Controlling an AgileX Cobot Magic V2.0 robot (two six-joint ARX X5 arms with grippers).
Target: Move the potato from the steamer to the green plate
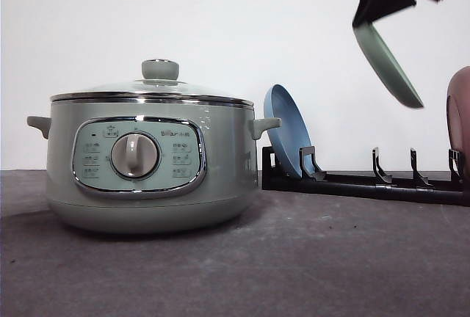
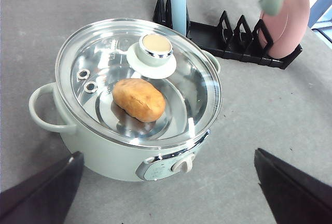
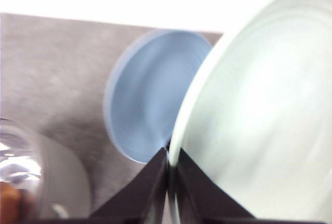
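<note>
We see the right gripper (image 3: pixel 168 182) clamped on the green plate (image 1: pixel 387 64) rim, held tilted up over the rack (image 1: pixel 367 183), far right. Potato (image 2: pixel 139 99) sits in the lidded steamer (image 1: pixel 150 155), left. Left gripper (image 2: pixel 166 187) fingers apart.

We see the potato (image 2: pixel 139 99) inside the lidded steamer (image 1: pixel 150 163) on the counter (image 1: pixel 235 273), the rack (image 1: pixel 367 181) to its right, and the plate (image 1: pixel 387 64) aloft above that rack.
</note>
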